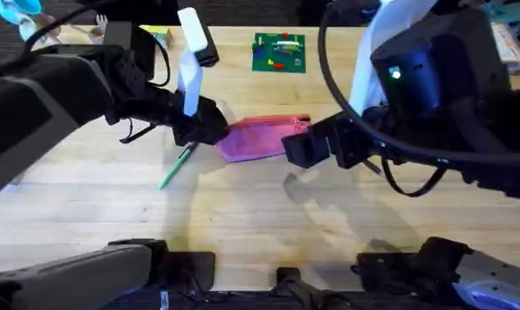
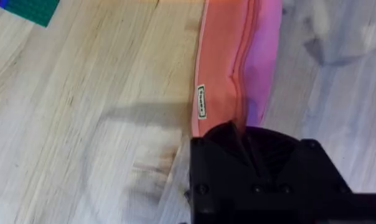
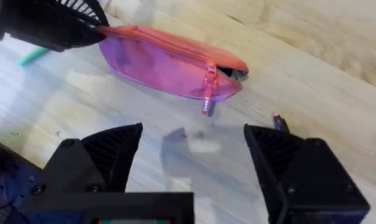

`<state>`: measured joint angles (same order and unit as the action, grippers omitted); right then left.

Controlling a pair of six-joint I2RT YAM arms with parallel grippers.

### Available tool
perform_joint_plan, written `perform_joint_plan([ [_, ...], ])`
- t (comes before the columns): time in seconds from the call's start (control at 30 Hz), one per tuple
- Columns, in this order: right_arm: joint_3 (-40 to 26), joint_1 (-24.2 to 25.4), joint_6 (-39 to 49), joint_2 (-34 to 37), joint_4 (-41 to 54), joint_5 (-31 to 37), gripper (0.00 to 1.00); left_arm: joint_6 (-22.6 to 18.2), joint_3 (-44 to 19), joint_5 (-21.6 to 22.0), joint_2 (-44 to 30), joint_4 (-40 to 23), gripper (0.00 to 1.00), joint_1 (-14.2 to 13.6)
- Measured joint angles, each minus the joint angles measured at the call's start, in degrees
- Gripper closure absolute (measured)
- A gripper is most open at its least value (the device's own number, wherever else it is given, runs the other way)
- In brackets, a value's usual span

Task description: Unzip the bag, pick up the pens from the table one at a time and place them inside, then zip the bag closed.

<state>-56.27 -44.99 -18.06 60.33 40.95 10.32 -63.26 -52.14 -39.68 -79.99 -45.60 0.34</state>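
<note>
Fingers [image 3: 107, 155] of right gripper [image 3: 194, 162] spread near bag [image 3: 169, 59].

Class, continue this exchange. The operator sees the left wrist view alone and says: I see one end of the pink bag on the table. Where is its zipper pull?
Observer: The red zipper pull hangs at the end of the bag away from the left gripper; a small dark gap shows beside it.
Operator: Where is the right gripper?
Observer: The right gripper hovers near that pull end, fingers wide open, holding nothing.
Operator: Any pens nearby?
Observer: A green pen lies on the table by the left gripper's end of the bag.
</note>
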Motion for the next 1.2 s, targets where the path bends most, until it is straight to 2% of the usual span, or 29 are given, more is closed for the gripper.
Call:
perform_joint_plan([
  [1.2, 0.0, 0.0, 0.1, -0.6, 3.0, 0.8, 0.004, 0.0, 0.0, 0.0, 0.0, 0.0, 0.958, 0.0],
])
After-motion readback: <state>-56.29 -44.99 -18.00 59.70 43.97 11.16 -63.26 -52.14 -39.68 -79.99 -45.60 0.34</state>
